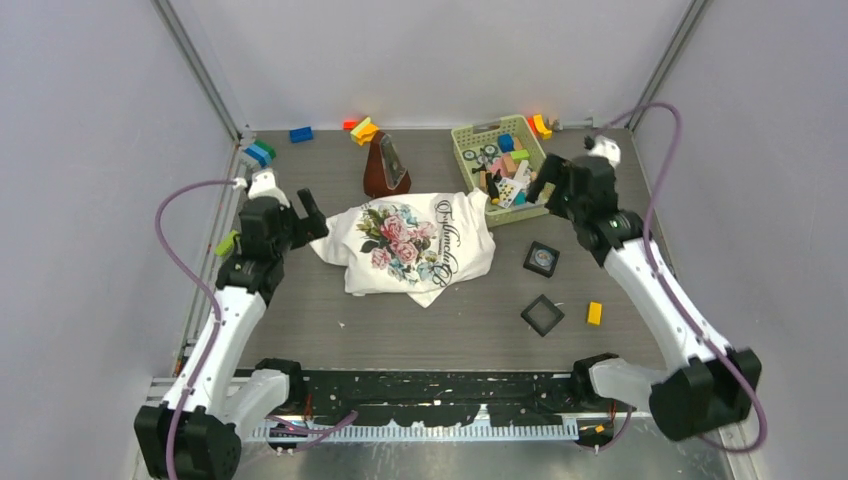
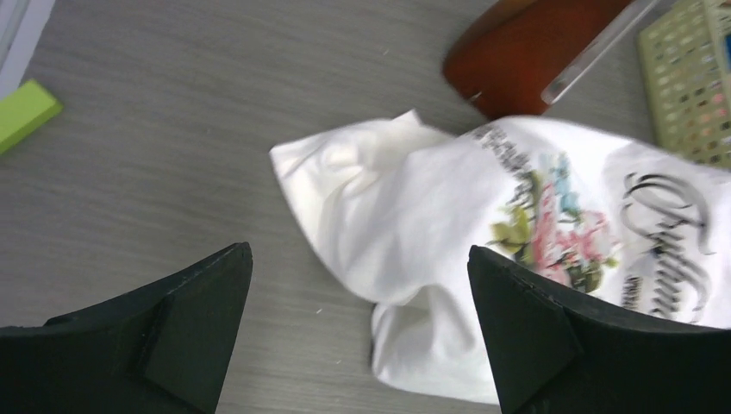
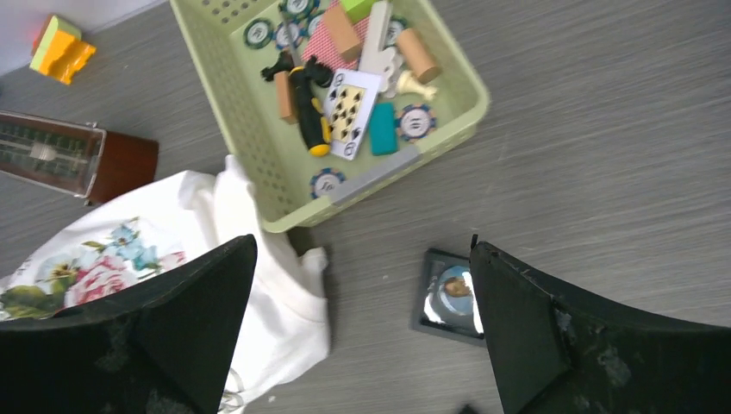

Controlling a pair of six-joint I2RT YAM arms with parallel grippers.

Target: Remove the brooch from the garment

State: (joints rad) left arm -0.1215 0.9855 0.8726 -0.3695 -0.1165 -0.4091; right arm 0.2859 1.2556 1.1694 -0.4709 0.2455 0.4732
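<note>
A: Fingers?
B: Left gripper (image 2: pixel 358 259) and right gripper (image 3: pixel 362 250) are both spread wide and empty.
A: Brooch?
B: Too small to spot. The shirt (image 1: pixel 415 245) is bunched mid-frame in the top view. It's soft, light cloth and will likely lift, so hold the fabric down and pinch the stiff brooch itself.

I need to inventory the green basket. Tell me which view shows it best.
Right wrist: the green basket is close, its contents distinct, top edge cropped. Top external shows it whole but small; left wrist catches only a corner.
</note>
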